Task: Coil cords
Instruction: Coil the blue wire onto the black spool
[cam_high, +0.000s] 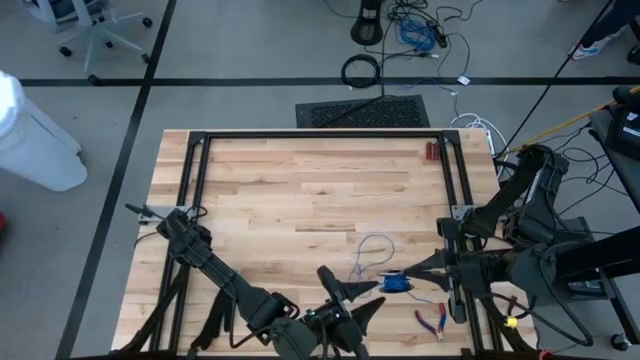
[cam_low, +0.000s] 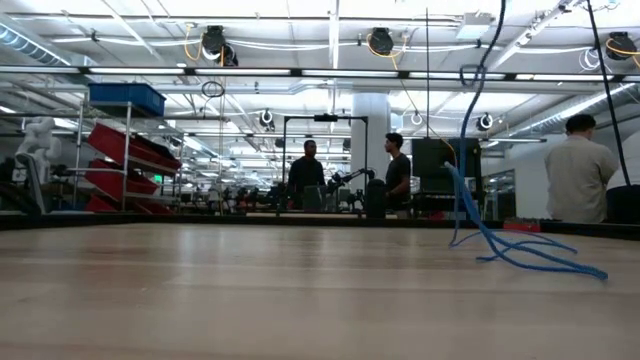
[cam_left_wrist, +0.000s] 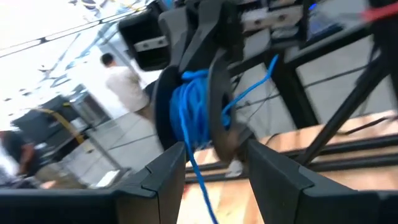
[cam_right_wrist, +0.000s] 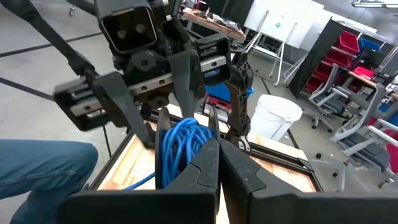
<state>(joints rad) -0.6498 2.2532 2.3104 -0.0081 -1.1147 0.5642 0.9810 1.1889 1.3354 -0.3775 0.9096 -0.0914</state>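
A dark two-flanged spool (cam_left_wrist: 194, 115) wound with the blue cord hangs in the air near the table's near edge, right of centre (cam_high: 397, 283). My right gripper (cam_right_wrist: 217, 155) comes at it from the table's right, shut. My left gripper (cam_left_wrist: 214, 158) faces it from the left, open. Its fingers stand either side of the spool's near rim, and the cord's free run (cam_left_wrist: 200, 180) drops between them. The loose cord (cam_high: 372, 250) lies in open loops on the wood (cam_low: 520, 255). My right gripper meets the spool at one dark flange (cam_right_wrist: 210, 127), its shut fingers level and coming from the table's right. The fingertips hide the exact spot. The spool is lifted clear of the table, and cord trails slack from it to the wood. My left gripper: whether its fingers touch the spool, I cannot tell.
Red-handled pliers (cam_high: 432, 320) lie near the near right corner, below the right arm. A small red item (cam_high: 432, 151) sits at the far right. A black frame (cam_high: 320, 135) rims the table. People stand in the room beyond (cam_low: 305, 175).
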